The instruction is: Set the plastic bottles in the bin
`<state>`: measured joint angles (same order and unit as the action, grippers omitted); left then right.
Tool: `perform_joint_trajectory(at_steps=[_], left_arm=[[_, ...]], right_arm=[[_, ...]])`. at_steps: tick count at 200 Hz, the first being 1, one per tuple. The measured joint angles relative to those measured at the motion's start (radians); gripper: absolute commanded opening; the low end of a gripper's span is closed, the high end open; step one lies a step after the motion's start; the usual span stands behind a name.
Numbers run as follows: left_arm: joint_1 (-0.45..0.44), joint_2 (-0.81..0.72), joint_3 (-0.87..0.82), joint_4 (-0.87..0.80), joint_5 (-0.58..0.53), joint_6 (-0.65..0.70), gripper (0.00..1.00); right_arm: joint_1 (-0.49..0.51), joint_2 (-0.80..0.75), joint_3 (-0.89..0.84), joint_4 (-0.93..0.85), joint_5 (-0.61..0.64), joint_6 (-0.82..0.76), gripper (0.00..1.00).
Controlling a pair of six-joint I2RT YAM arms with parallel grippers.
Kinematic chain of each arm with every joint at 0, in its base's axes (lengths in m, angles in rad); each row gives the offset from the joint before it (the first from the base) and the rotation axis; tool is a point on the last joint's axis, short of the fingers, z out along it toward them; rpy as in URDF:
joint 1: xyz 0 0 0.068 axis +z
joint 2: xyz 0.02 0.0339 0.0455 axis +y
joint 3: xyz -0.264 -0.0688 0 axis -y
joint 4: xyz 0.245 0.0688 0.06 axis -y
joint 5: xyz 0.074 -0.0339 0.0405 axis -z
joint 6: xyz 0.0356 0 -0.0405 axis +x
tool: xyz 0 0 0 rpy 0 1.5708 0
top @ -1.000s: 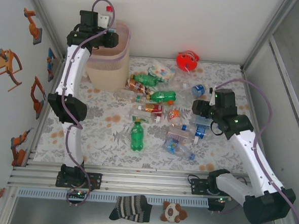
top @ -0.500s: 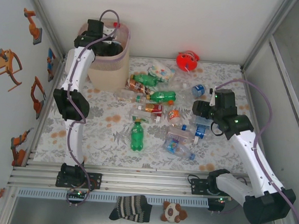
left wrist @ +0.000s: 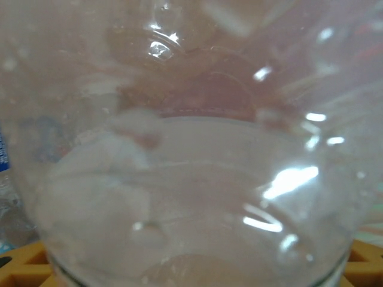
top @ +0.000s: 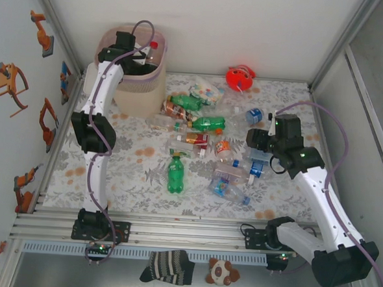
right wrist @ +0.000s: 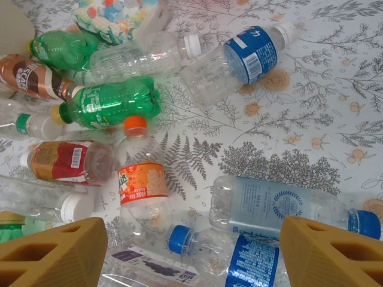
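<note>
Clear bottle (left wrist: pixel 191 179) at the left pincer (top: pixel 144 51) (grip state unclear) must drop centred inside the bin (top: pixel 150 82); right pincer (right wrist: pixel 191 233) spread.

Close range, heavily blurred. A clear plastic bottle (left wrist: pixel 191 179) sits right against the lens and spans nearly the whole frame. Its curved wall carries several bright glare spots, and a pale band runs across its middle. A pinkish tone shows through the wall, too soft to identify. The left end effector (left wrist: pixel 191 278) shows as yellow-orange fingertips (left wrist: pixel 21 267) at the two bottom corners, with the bottle between them; contact cannot be confirmed. At the left edge are a blue strip (left wrist: pixel 2 149) and some crinkled clear plastic (left wrist: pixel 8 206).
</note>
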<state>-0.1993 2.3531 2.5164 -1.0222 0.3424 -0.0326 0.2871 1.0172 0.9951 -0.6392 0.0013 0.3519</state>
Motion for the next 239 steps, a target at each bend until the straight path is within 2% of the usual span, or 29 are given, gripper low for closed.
perform_joint_trajectory(at_steps=[36, 74, 132, 194, 239], left_arm=[[0.004, -0.001, 0.024, -0.004, 0.007, -0.005, 0.75], [0.004, -0.023, 0.029, -0.007, 0.014, -0.006, 0.75], [0.004, -0.094, 0.031, -0.003, 0.042, -0.016, 0.64], [-0.008, -0.205, 0.019, 0.000, 0.051, -0.019, 0.64], [-0.045, -0.378, -0.120, 0.012, 0.042, -0.012, 0.64]], right_arm=[[0.000, 0.005, 0.000, 0.000, 0.000, 0.000, 0.75], [0.000, 0.011, 0.000, 0.004, 0.000, 0.000, 0.75], [0.000, 0.016, 0.000, 0.019, 0.000, 0.000, 0.75], [0.000, 0.021, 0.000, 0.018, 0.000, 0.000, 0.75], [0.000, 0.031, 0.000, 0.018, 0.000, 0.001, 0.75]])
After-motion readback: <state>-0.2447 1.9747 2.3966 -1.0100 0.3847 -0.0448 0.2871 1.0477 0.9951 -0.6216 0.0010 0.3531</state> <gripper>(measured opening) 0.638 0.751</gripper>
